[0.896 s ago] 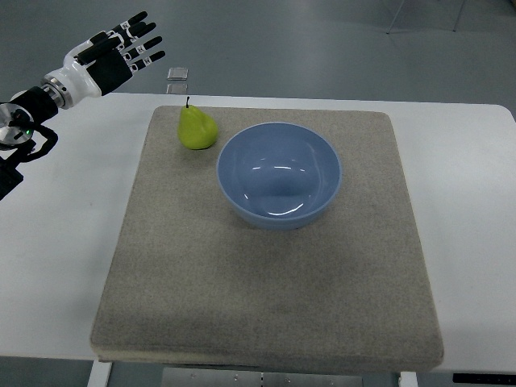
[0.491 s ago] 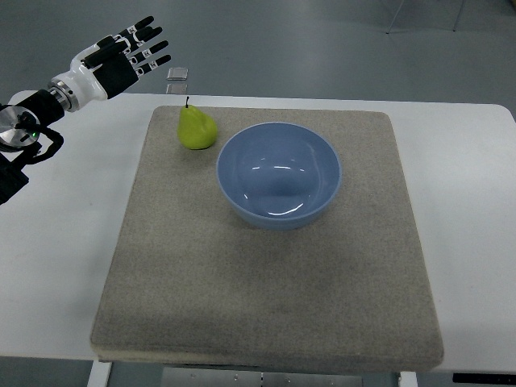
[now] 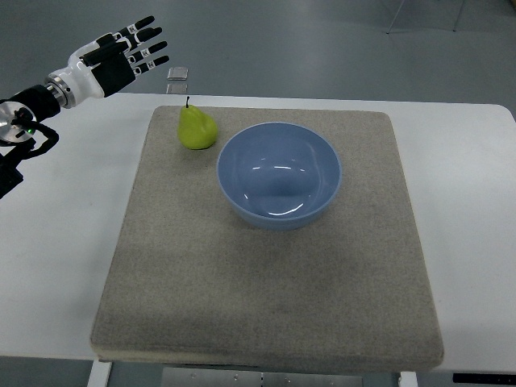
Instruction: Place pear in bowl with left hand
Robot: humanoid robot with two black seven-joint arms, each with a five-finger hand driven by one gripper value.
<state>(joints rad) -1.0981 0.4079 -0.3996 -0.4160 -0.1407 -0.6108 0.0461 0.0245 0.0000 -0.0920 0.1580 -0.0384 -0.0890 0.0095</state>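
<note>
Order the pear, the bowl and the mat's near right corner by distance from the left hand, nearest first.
From the left hand:
1. Pear, at the mat's far left.
2. Bowl, right of the pear.
3. Mat's near right corner, farthest.

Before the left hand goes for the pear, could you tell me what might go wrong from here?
The pear stands upright near the mat's far edge; a sideways touch from the open left hand might topple or roll it off. It also sits close beside the bowl, so spread fingers may bump the rim while closing.
</note>
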